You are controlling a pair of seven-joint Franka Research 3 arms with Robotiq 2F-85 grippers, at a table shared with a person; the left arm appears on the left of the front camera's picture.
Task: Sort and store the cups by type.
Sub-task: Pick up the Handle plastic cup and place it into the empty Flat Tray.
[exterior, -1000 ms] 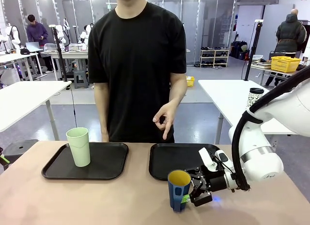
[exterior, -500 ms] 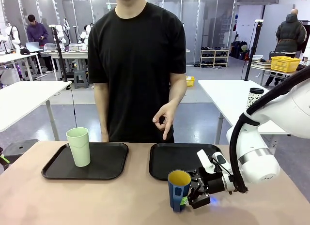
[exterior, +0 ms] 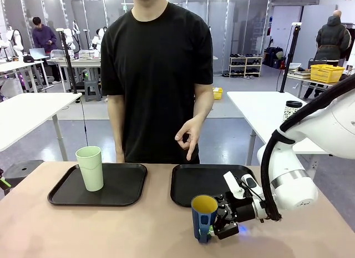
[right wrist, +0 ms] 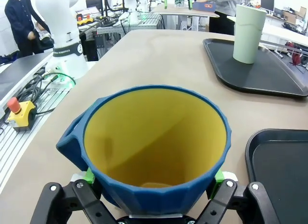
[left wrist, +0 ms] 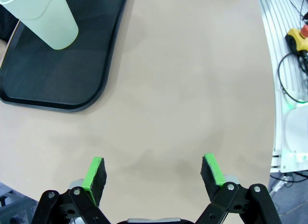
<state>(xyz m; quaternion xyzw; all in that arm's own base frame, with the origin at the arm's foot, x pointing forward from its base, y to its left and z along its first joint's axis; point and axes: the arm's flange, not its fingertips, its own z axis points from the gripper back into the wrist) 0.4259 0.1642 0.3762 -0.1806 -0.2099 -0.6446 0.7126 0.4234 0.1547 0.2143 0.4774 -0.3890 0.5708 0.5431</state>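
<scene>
Right tool (exterior: 213, 229) clasps the upright blue mug (exterior: 203, 216) on the table (exterior: 111, 230); left tool (left wrist: 153, 175) gapes.

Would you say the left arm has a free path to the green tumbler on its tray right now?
Probably yes. The left tool is open over bare table, and the green tumbler stands upright on the black tray ahead, with nothing between them.

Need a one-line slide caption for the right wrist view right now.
Right gripper flanking the blue mug with its green pads, the pale green tumbler upright on the far black tray.
</scene>
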